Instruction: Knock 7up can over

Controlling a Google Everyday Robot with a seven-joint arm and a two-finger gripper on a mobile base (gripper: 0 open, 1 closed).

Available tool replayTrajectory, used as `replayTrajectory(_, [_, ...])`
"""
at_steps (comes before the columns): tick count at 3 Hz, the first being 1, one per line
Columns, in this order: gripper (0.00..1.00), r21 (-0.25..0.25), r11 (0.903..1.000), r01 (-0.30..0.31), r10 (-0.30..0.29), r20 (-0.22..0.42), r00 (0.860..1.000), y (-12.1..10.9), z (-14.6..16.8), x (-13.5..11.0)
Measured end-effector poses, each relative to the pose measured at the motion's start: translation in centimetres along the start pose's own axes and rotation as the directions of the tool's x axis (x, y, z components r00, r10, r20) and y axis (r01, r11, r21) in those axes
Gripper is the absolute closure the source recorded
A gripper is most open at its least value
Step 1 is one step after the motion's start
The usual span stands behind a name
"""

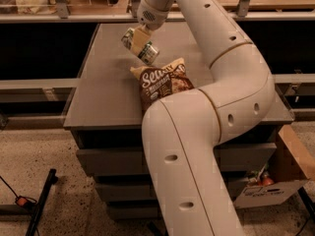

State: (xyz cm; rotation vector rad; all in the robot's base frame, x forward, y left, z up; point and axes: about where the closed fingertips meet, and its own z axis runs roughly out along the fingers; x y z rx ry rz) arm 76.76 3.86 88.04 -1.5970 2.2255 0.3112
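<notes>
Beige tool (141, 41) above the grey table (101, 95) grips the white-green 7up can (151, 54); brown bag (162, 82).

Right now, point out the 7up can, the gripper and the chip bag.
7up can (150, 54), camera view: its lower green-and-white end, tilted.
gripper (141, 41), camera view: tan pad lying across the can, up and left of the bag.
chip bag (162, 82), camera view: brown front label.
</notes>
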Motion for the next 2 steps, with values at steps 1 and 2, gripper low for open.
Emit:
replayTrajectory(1, [0.0, 0.01, 1.0, 0.0, 0.0, 0.014, 1.0, -0.45, 0.79, -0.52])
replayTrajectory(2, [0.0, 0.01, 1.0, 0.0, 0.0, 0.014, 1.0, -0.45, 0.79, -0.52])
